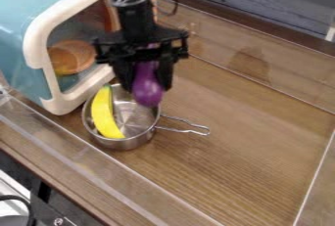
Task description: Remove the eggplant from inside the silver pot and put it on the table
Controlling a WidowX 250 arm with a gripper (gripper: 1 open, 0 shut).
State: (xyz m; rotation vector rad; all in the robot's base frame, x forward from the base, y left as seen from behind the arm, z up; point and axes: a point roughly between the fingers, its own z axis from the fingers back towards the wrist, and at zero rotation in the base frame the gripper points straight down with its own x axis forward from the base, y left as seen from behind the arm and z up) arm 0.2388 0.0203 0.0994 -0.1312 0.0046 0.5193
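Pincer (148, 73) points down, pinching the eggplant (149, 89), which hangs clear above the silver pot's (131, 132) right rim. Below-left, a yellow banana toy (105, 115) lies inside the pot. Toy microwave (46, 44) left; table (249, 122) to the right.

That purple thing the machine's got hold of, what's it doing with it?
A robot arm's gripper is shut on a toy eggplant, which hangs clear above the silver pot. A yellow banana-shaped toy lies in the pot. The eggplant is not yet set down on the wooden table. A teal and cream toy microwave stands beside the pot.
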